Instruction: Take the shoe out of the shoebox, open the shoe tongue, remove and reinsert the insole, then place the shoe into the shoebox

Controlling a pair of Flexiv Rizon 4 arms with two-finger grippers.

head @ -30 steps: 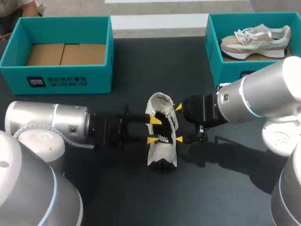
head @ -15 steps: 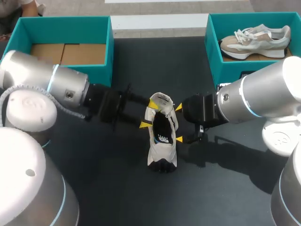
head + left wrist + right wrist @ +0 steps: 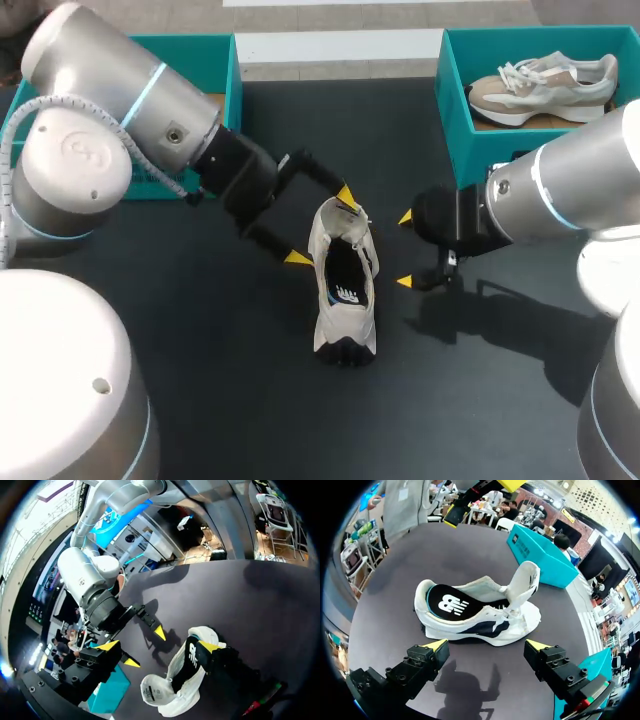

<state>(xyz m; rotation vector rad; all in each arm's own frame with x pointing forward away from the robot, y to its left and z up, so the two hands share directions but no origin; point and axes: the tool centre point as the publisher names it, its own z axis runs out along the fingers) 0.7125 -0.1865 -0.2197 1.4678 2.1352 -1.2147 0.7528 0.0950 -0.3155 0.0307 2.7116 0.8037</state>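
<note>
A white shoe with dark side stripes (image 3: pixel 343 300) (image 3: pixel 485 622) (image 3: pixel 175 687) lies on the black table, heel toward the near edge. Its tongue (image 3: pixel 340 213) (image 3: pixel 524 582) is folded up and forward. A black insole with a white logo (image 3: pixel 346 285) (image 3: pixel 447 602) sits inside. My left gripper (image 3: pixel 322 227) (image 3: pixel 158 646) stands open at the shoe's toe end, one tip by the tongue, one left of the shoe. My right gripper (image 3: pixel 404 250) (image 3: pixel 486 645) is open, a little right of the shoe, holding nothing. An empty teal shoebox (image 3: pixel 215 45) is at the back left.
A second teal shoebox (image 3: pixel 450 100) at the back right holds a beige and white shoe (image 3: pixel 545 85). My left arm crosses in front of the empty box. Bare black table lies along the near edge around the shoe.
My left gripper moved away from above the shoe's opening, swung back and up toward the toe, and opened wide. My right gripper drew back to the right. The shoe stayed put.
</note>
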